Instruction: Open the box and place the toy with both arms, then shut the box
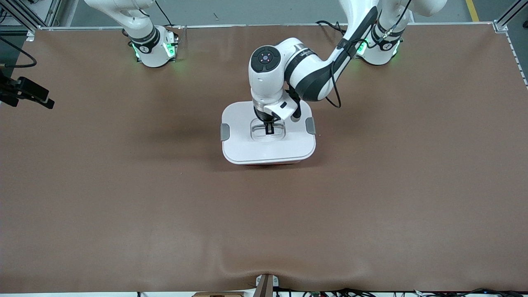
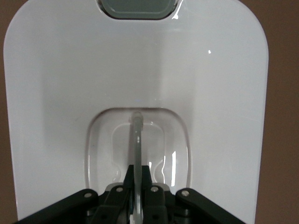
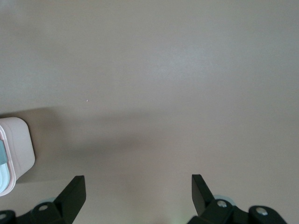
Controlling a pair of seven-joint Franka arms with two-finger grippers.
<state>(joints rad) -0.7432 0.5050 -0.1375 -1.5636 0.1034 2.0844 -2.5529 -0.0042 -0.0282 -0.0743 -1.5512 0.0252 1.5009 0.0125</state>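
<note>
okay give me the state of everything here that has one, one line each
box: lid on, resting on table
handle: pinched by left gripper
left gripper: shut on handle, in lid recess
right gripper: open, empty, over bare table
toy: not in view

Brown mat-covered table (image 1: 123,198), grey floor strip above it, aluminium frame posts at corners

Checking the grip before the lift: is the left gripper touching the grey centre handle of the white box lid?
Touching. The left wrist view shows the left gripper shut on the thin grey handle, fingers pressed against both sides.
</note>
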